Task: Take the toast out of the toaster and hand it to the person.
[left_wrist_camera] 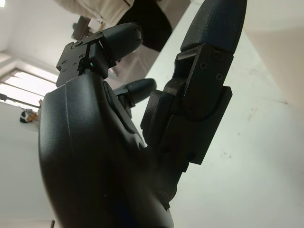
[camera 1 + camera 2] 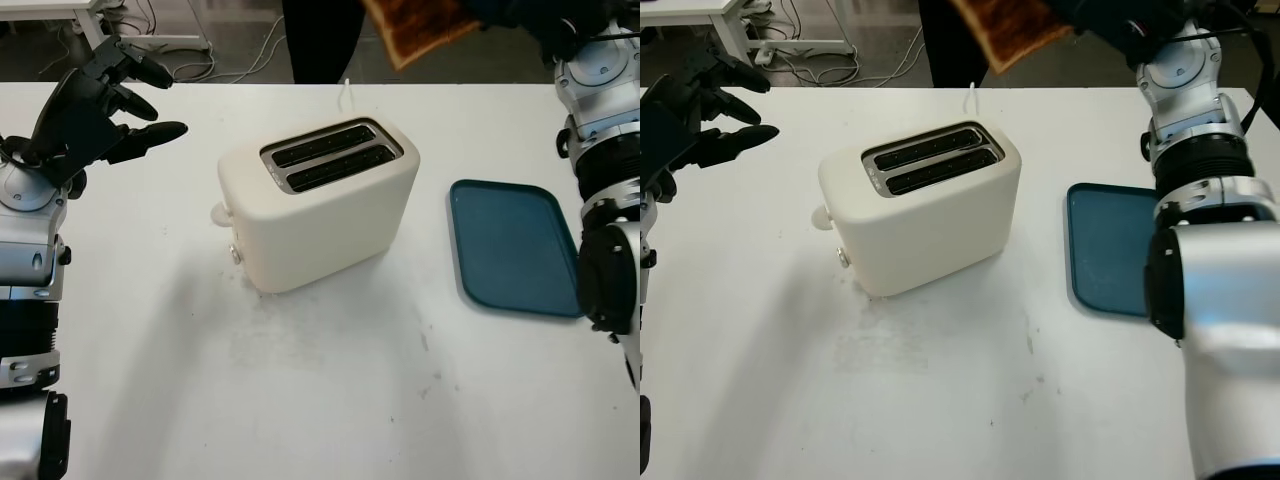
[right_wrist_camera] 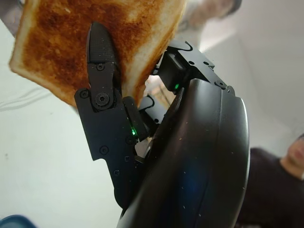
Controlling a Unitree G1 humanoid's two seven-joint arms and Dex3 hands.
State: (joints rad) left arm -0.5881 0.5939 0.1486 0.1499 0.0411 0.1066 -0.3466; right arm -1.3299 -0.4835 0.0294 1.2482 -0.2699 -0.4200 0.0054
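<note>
A browned slice of toast (image 2: 415,28) hangs high above the table's far edge, gripped by my right hand (image 2: 1110,20); in the right wrist view a black finger (image 3: 102,71) presses across the toast (image 3: 61,33). The cream toaster (image 2: 318,205) sits mid-table, and both dark slots (image 2: 330,155) look vacant. A person in dark clothing (image 2: 320,40) stands behind the far edge, near the toast. My left hand (image 2: 95,105) hovers open over the table's far left, away from the toaster.
A blue tray (image 2: 512,247) lies flat to the right of the toaster. The white table (image 2: 330,380) has bare room in front. Cables and desk legs (image 2: 180,40) lie on the floor beyond the far left edge.
</note>
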